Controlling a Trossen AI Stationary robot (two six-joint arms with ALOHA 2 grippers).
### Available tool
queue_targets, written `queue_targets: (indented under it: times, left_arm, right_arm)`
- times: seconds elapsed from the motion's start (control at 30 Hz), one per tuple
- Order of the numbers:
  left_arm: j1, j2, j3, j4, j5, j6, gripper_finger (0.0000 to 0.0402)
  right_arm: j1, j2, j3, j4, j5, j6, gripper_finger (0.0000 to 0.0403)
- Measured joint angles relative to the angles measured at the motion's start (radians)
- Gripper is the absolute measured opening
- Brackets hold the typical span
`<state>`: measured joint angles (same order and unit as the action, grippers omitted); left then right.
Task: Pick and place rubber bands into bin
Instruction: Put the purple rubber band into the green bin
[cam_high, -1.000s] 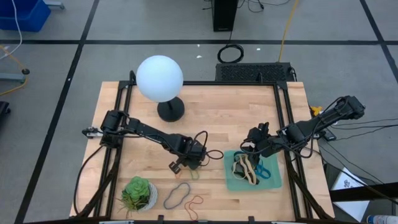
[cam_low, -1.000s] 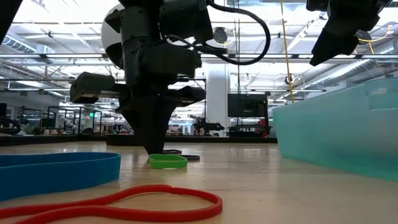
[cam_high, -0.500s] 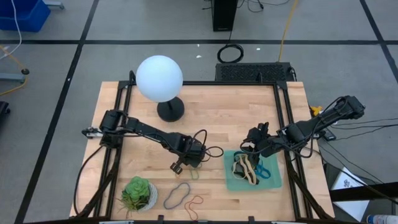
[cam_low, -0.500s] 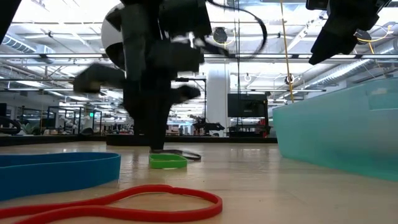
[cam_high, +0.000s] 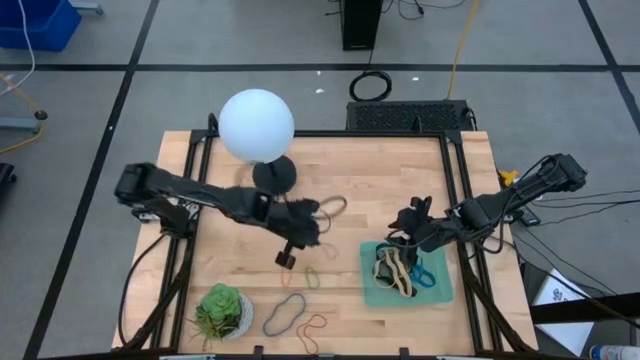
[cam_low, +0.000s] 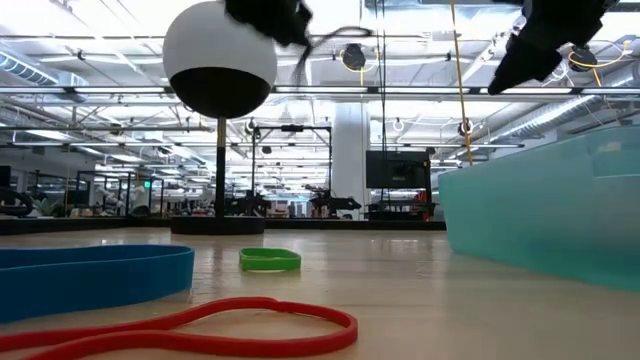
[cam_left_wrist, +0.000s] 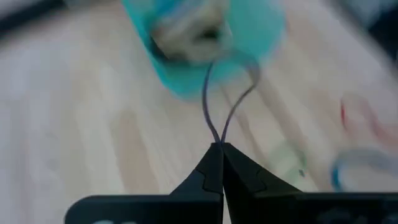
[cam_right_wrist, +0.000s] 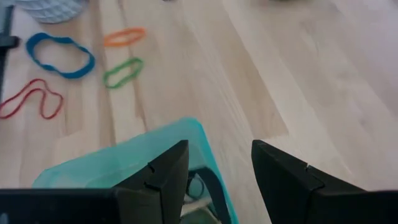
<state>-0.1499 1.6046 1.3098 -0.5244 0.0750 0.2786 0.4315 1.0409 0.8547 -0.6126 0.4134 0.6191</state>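
Observation:
My left gripper (cam_high: 288, 258) is raised above the table's middle, left of the bin, and shut on a thin dark rubber band (cam_left_wrist: 229, 93). The mint-green bin (cam_high: 368, 290) sits at the near right with several bands in it. My right gripper (cam_high: 405, 232) hovers open and empty over the bin's far left corner (cam_right_wrist: 180, 127). A green band (cam_high: 312, 278), a blue band (cam_high: 285, 313) and a red band (cam_high: 315, 325) lie flat on the wood at the near middle. An orange band (cam_right_wrist: 124, 36) lies near them. My left gripper pinches one end of the dark band's loop (cam_left_wrist: 216, 140) between its two shut fingertips. Two strands run out from the tips and spread into a loop beyond them. The band is lifted clear of the table.
A white globe lamp (cam_high: 257, 125) on a black base (cam_high: 274, 178) stands at the far middle. A white pot with a green succulent (cam_high: 222, 312) stands at the near left. Bare wood lies between the lamp and the bin.
My left gripper has risen from the table beside the green band and gone a little toward the far edge. The dark band that lay next to the green one has left the table with it. The green band has stayed put.

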Motion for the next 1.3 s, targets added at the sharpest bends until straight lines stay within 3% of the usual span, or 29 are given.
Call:
queue_targets:
  times: [0.3, 0.57, 1.0, 1.2, 1.3]
  left_arm:
    - [0.041, -0.104, 0.003, 0.288, 0.003, -0.114, 0.0001]
    - [0.053, -0.091, 0.003, 0.359, 0.003, -0.156, 0.0002]
    - [0.052, -0.091, 0.002, 0.454, 0.024, -0.158, 0.0002]
    - [0.052, -0.091, 0.002, 0.463, 0.025, -0.153, 0.0002]
    - [0.052, -0.091, 0.002, 0.462, 0.025, -0.148, 0.0006]
  right_arm:
    - [0.002, 0.0, 0.0, 0.199, 0.0, -0.316, 0.0169]
    - [-0.013, 0.0, 0.0, 0.373, 0.006, -0.485, 0.0169]
    - [-0.099, 0.027, -0.258, 1.183, 0.001, -0.807, 0.0169]
    - [-0.151, 0.1, -0.278, 1.339, -0.137, -0.826, 0.0169]
    - [-0.172, 0.139, -0.278, 1.394, -0.157, -0.826, 0.0169]
